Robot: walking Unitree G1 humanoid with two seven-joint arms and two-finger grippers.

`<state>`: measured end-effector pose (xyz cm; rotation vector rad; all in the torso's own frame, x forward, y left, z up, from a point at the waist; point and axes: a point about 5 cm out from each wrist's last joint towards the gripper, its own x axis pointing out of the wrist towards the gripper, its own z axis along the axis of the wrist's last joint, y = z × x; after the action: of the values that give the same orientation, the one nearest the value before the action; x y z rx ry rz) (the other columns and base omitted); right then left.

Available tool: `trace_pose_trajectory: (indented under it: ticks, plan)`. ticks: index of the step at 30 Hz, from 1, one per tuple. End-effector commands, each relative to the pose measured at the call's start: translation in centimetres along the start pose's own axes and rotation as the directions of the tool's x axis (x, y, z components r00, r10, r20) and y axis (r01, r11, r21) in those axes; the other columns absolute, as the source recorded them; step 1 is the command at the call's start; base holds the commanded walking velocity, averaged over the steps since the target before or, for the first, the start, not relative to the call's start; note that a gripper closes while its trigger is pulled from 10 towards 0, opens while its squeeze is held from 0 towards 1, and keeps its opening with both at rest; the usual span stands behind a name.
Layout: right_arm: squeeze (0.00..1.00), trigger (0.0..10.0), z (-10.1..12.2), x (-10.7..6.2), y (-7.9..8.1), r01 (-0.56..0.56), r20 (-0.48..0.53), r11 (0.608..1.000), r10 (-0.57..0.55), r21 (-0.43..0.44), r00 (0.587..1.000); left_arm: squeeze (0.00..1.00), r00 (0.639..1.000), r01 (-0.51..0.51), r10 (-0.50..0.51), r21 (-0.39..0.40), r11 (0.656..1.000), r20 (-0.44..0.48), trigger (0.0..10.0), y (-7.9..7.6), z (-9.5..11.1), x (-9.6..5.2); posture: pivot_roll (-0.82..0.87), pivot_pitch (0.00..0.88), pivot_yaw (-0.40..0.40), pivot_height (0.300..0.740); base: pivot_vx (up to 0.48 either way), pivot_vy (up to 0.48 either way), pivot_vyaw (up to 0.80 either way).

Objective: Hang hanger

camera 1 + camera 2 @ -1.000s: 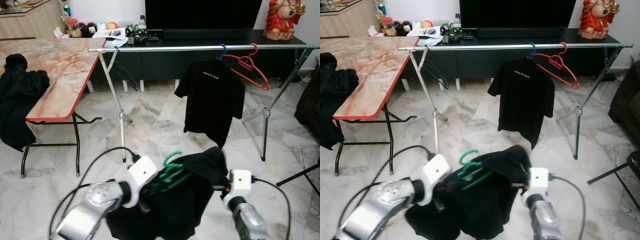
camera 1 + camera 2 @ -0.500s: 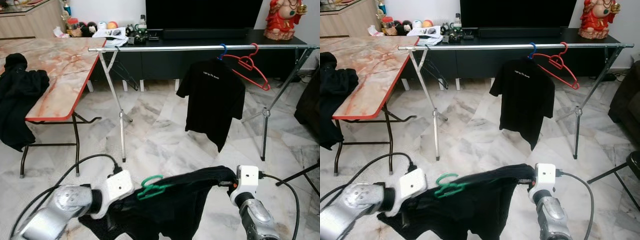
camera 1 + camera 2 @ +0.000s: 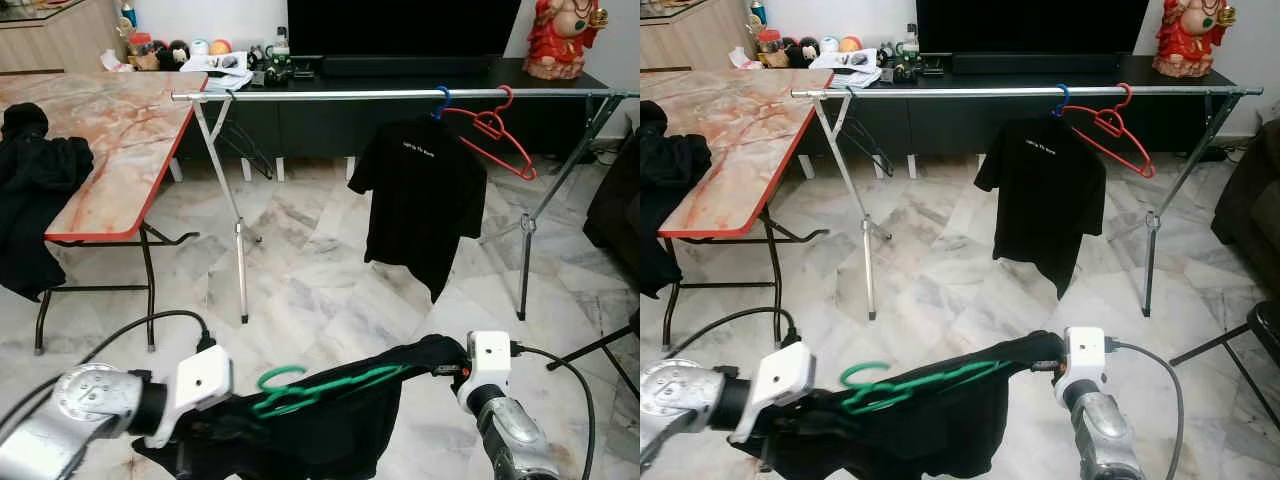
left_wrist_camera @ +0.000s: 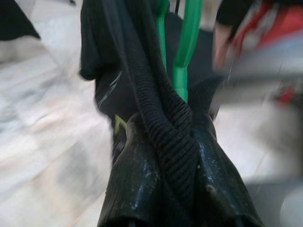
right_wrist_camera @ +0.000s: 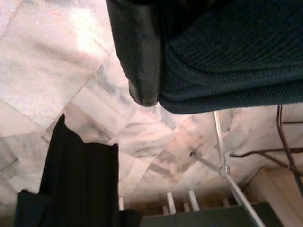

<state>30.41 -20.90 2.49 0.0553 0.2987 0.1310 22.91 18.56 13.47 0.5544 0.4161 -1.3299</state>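
- A marble-patterned folding table (image 3: 120, 140) with a red edge stands at the far left, with a dark garment (image 3: 35, 200) draped over its near end and hanging down its side.
- Behind the table's far end, small items, balls and papers among them, crowd a low dark TV cabinet (image 3: 400, 75); what each is I cannot tell.
- Low in front, the left gripper (image 4: 163, 142) is clamped on a ribbed fold of the black shirt (image 3: 330, 420), with the green hanger (image 3: 300, 388) rising just past its fingertips.
- The green hanger lies threaded through the shirt's neck, its hook poking out toward the left arm; both are held low above the marble floor (image 3: 300, 270), well apart from the rail.
- The silver clothes rail (image 3: 380, 94) spans the room on crossed legs, between the table and the cabinet.
- On the rail's right part a black T-shirt (image 3: 425, 200) hangs from a blue hanger (image 3: 441, 100), and just beside it a red hanger (image 3: 495, 130) hangs bare and tilted.
- The right gripper (image 5: 156, 71) pinches the other end of the black shirt, its fingers closed on the knit cloth.
- A red figurine (image 3: 560, 38) stands on the cabinet's right end.
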Motion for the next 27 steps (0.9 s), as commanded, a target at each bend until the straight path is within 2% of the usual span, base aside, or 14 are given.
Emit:
trace_pose_trajectory:
  ticks: [1,6,9,11,12,14,15,16,17,20,21,22,25,27]
  plan:
    - [0.0,0.0,1.0,-0.7,-3.2,0.127,0.02,0.992,-0.127,0.01,0.992,0.0,0.985,-0.003,0.005,0.013,1.0,-0.172,10.0,0.3,-2.1,-1.4,0.0,0.087,-0.024,0.74,0.0,0.0,0.0]
    - [0.0,0.0,1.1,-0.6,-3.2,0.124,0.02,0.992,-0.124,0.006,0.992,0.0,0.999,-0.037,0.037,-0.006,0.999,-0.038,10.0,0.8,-1.0,-1.5,0.0,0.088,-0.025,0.74,0.0,0.0,0.0]
    - [0.0,0.0,1.1,-0.6,-3.1,0.124,0.018,0.992,-0.124,0.007,0.992,0.0,0.998,-0.063,0.063,-0.011,0.998,-0.007,10.0,1.2,-0.7,-1.6,0.0,0.09,-0.026,0.74,0.0,0.0,0.0]
    - [0.0,0.0,1.0,-0.5,-3.0,0.118,0.015,0.993,-0.118,0.006,0.993,0.0,0.992,-0.115,0.116,-0.023,0.993,0.053,10.0,1.8,-0.2,-1.4,0.0,0.089,-0.027,0.74,0.0,0.0,0.0]
    - [0.0,0.0,0.9,-0.5,-2.7,0.107,0.011,0.994,-0.107,0.009,0.994,0.0,0.976,-0.164,0.17,-0.048,0.985,0.137,10.0,2.4,0.4,-1.2,0.0,0.088,-0.026,0.74,0.0,0.0,0.0]
    - [0.0,0.0,0.6,-0.4,-2.3,0.095,-0.005,0.995,-0.095,0.004,0.995,0.0,0.955,-0.232,0.237,-0.051,0.971,0.178,10.0,3.1,0.6,-1.1,0.0,0.089,-0.027,0.74,0.0,0.0,0.0]
    - [0.0,3.3,0.4,-0.4,-2.1,0.087,-0.017,0.996,-0.087,0.003,0.996,0.0,0.949,-0.243,0.25,-0.058,0.968,0.195,10.0,3.2,0.7,-1.0,0.0,0.089,-0.027,0.74,0.0,0.0,0.0]
    - [0.0,4.4,0.2,-0.4,-1.9,0.081,-0.027,0.997,-0.081,0.0,0.996,0.0,0.944,-0.245,0.254,-0.067,0.967,0.211,10.0,3.2,0.7,-0.9,0.0,0.089,-0.027,0.74,0.0,0.0,0.0]
    - [0.0,10.0,-0.1,-0.4,-1.8,0.076,-0.041,0.997,-0.076,-0.005,0.996,0.0,0.941,-0.24,0.251,-0.075,0.968,0.228,10.0,3.1,0.9,-0.7,0.0,0.091,-0.028,0.74,0.0,0.0,0.0]
    - [0.0,10.0,-1.2,-0.7,-1.2,0.06,-0.08,0.998,-0.059,0.01,0.995,0.0,0.929,-0.221,0.241,-0.103,0.97,0.282,10.0,2.8,1.6,-0.1,0.0,0.091,-0.028,0.74,0.0,0.0,0.0]
    - [0.63,10.0,-1.4,-0.7,-1.1,0.051,-0.088,0.999,-0.05,0.016,0.995,0.0,0.926,-0.229,0.249,-0.103,0.968,0.284,10.0,2.9,1.6,0.1,0.0,0.091,-0.028,0.74,0.0,0.0,0.0]
    - [1.0,10.0,-1.9,-0.8,-0.4,0.003,-0.105,0.999,0.001,0.043,0.995,0.0,0.915,-0.249,0.273,-0.115,0.962,0.297,10.0,3.1,1.8,0.5,0.0,0.091,-0.029,0.74,0.0,0.0,0.0]
    - [1.0,10.0,-3.0,-0.9,0.9,-0.102,-0.165,0.993,0.109,0.051,0.98,0.0,0.899,-0.274,0.301,-0.128,0.953,0.319,10.0,3.4,2.1,1.2,0.0,0.091,-0.027,0.74,0.0,0.0,0.0]
    - [1.0,10.0,-4.3,-1.3,2.0,-0.205,-0.253,0.979,0.199,0.006,0.947,0.0,0.893,-0.27,0.299,-0.132,0.954,0.337,10.0,3.3,2.4,1.7,-0.01,0.09,-0.027,0.74,0.0,0.0,0.0]
